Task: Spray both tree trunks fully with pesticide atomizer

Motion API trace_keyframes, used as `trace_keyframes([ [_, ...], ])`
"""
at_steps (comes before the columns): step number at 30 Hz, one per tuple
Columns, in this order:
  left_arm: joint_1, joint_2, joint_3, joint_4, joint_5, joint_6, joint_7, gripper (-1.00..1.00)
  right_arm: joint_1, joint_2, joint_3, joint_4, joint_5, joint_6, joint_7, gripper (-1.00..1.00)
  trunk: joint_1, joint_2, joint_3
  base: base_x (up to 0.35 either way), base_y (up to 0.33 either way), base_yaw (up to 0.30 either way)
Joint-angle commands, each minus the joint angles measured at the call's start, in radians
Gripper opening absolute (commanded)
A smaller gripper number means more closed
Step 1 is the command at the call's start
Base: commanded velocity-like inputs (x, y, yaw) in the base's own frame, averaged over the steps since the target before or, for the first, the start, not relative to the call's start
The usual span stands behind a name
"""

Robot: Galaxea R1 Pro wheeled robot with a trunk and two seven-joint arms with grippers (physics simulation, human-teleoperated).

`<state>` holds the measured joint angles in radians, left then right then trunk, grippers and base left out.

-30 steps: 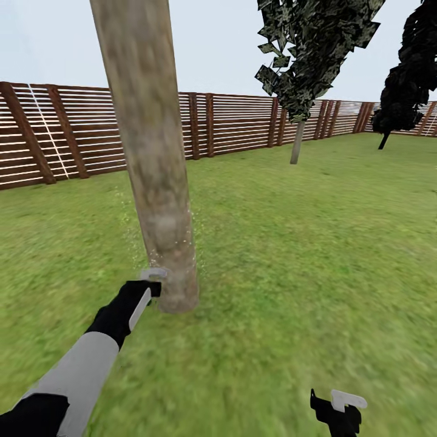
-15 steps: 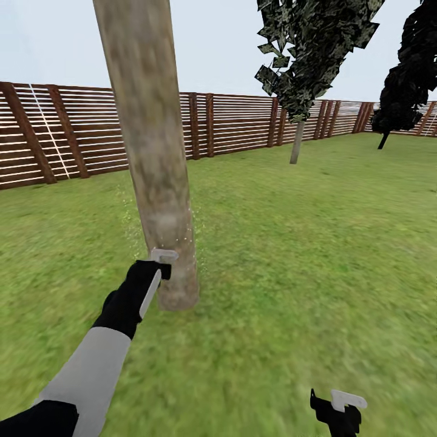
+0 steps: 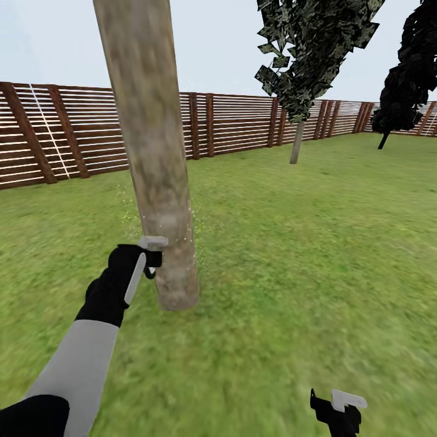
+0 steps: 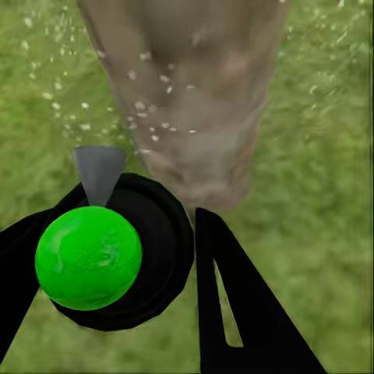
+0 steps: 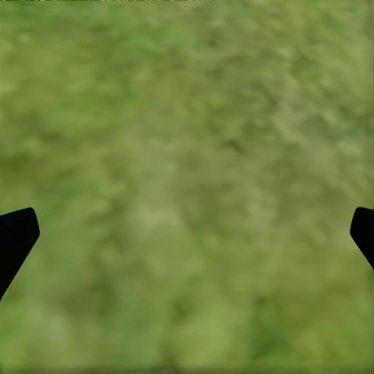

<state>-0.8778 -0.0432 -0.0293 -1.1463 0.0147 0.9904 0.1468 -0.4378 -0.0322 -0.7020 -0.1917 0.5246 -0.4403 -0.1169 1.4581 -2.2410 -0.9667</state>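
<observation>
Left gripper (image 4: 117,265) clamps atomizer (image 4: 93,253); droplets fleck trunk (image 4: 187,86).

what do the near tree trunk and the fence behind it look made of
Tree trunk: looks like smooth bark or wood, matte, pale grey-beige with brownish mottling and no gloss. Fence: appears to be brown wooden posts with thin horizontal slats and light showing between them.

Trunk blocks left side, open lawn elsewhere.
Thick tree trunk (image 3: 155,158) directly ahead of left gripper (image 3: 147,258), just beside it; pesticide atomizer (image 4: 101,253) fills the jaws. Open grass (image 3: 303,255) to the right, around right gripper (image 3: 340,408), up to fence (image 3: 230,124) and far tree (image 3: 303,73).
</observation>
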Motion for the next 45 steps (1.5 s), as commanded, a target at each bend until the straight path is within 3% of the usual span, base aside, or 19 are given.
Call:
trace_keyframes([
  [1, -0.001, -0.009, -0.016, -0.006, -0.004, 0.005, -0.007, -1.00, 0.000, 0.000, 0.000, 0.000, 0.000, 0.000, 0.000, 1.00, 0.000, 0.000, 0.000, 0.000, 0.000, 0.000],
  [4, -0.008, 0.003, -0.057, -0.014, -0.005, 0.009, -0.013, -1.00, 0.000, 0.000, 0.000, 0.000, 0.000, 0.000, -0.001, 1.00, 0.000, 0.000, 0.000, 0.000, 0.000, 0.000],
  [6, -0.012, 0.049, -0.058, -0.015, -0.004, 0.012, -0.022, -1.00, 0.000, 0.000, 0.000, 0.000, 0.000, 0.000, -0.001, 1.00, 0.000, 0.000, 0.000, 0.000, 0.000, 0.000],
  [7, -0.014, 0.085, -0.058, -0.016, -0.005, 0.015, -0.077, -1.00, 0.000, 0.000, 0.000, 0.000, 0.000, 0.000, 0.000, 1.00, 0.000, 0.000, 0.000, 0.000, 0.000, 0.000],
  [8, -0.014, 0.098, -0.059, -0.026, -0.004, 0.017, -0.123, -1.00, 0.000, 0.000, 0.001, 0.000, 0.000, 0.000, 0.000, 1.00, 0.000, 0.000, 0.000, 0.000, 0.000, 0.000],
  [10, -0.012, 0.087, -0.070, -0.074, -0.004, 0.018, -0.150, -1.00, 0.000, 0.000, 0.000, 0.000, 0.000, 0.000, 0.000, 1.00, 0.000, 0.000, 0.000, 0.000, 0.000, 0.000],
  [13, -0.015, 0.075, -0.148, -0.136, -0.002, 0.028, -0.161, -1.00, 0.000, 0.000, 0.000, 0.000, 0.000, 0.000, 0.000, 1.00, 0.000, 0.000, 0.000, 0.000, 0.000, 0.000],
  [16, -0.015, 0.092, -0.147, -0.156, -0.004, 0.031, -0.165, -1.00, 0.000, 0.000, 0.000, 0.000, 0.000, 0.000, -0.001, 1.00, 0.000, 0.000, 0.000, -0.017, 0.002, 0.000],
  [20, -0.007, 0.143, -0.108, -0.158, -0.004, 0.031, -0.169, -1.00, 0.000, 0.000, 0.001, 0.000, 0.000, 0.000, 0.000, 1.00, 0.000, 0.000, 0.000, -0.177, 0.047, 0.000],
  [22, -0.007, 0.134, -0.112, -0.158, -0.004, 0.031, -0.170, -1.00, 0.000, 0.000, 0.000, 0.000, 0.000, 0.000, 0.000, 1.00, 0.000, 0.000, 0.000, -0.024, 0.007, 0.000],
  [23, -0.013, 0.100, -0.116, -0.158, -0.004, 0.032, -0.170, -1.00, 0.000, 0.000, 0.001, 0.000, 0.000, 0.000, 0.000, 1.00, 0.000, 0.000, 0.000, -0.004, 0.001, 0.000],
  [25, -0.021, 0.067, -0.118, -0.158, -0.004, 0.032, -0.170, -1.00, 0.000, 0.000, 0.000, 0.000, 0.000, 0.000, 0.000, 1.00, 0.000, 0.000, 0.000, -0.002, 0.000, 0.000],
  [27, -0.041, 0.060, -0.116, -0.158, -0.003, 0.033, -0.170, -1.00, 0.000, 0.000, 0.000, 0.000, 0.000, 0.000, -0.001, 1.00, 0.000, 0.000, 0.000, 0.000, 0.000, 0.000],
  [30, -0.047, 0.096, -0.043, -0.159, -0.002, 0.038, -0.171, -1.00, 0.000, 0.000, 0.001, 0.000, 0.000, 0.000, 0.000, 1.00, 0.000, 0.000, 0.000, 0.000, 0.000, 0.000],
  [33, -0.048, 0.178, -0.006, -0.159, -0.003, 0.039, -0.246, -1.00, 0.000, 0.000, 0.001, 0.000, 0.000, 0.000, 0.000, 1.00, 0.000, 0.000, 0.000, 0.000, 0.000, 0.000],
  [36, -0.035, 0.179, -0.025, -0.159, -0.012, 0.036, -0.284, -1.00, 0.000, 0.000, 0.001, 0.000, 0.000, 0.000, 0.000, 1.00, 0.000, 0.000, 0.000, 0.000, 0.000, 0.000],
  [39, -0.027, 0.174, -0.117, -0.146, -0.011, 0.034, -0.283, -1.00, 0.000, 0.000, 0.001, 0.000, 0.000, 0.000, -0.001, 1.00, 0.000, 0.000, 0.000, 0.000, 0.000, 0.000],
  [42, 0.031, 0.136, -0.131, -0.076, -0.017, 0.025, -0.275, -1.00, 0.000, 0.000, 0.001, 0.001, 0.000, 0.000, 0.000, 1.00, 0.000, 0.000, 0.000, 0.000, 0.000, 0.000],
  [45, 0.069, 0.126, -0.133, 0.025, -0.021, 0.008, -0.232, -1.00, 0.000, 0.000, 0.001, 0.001, 0.000, 0.000, 0.000, 1.00, 0.000, 0.000, 0.000, 0.000, 0.000, 0.000],
])
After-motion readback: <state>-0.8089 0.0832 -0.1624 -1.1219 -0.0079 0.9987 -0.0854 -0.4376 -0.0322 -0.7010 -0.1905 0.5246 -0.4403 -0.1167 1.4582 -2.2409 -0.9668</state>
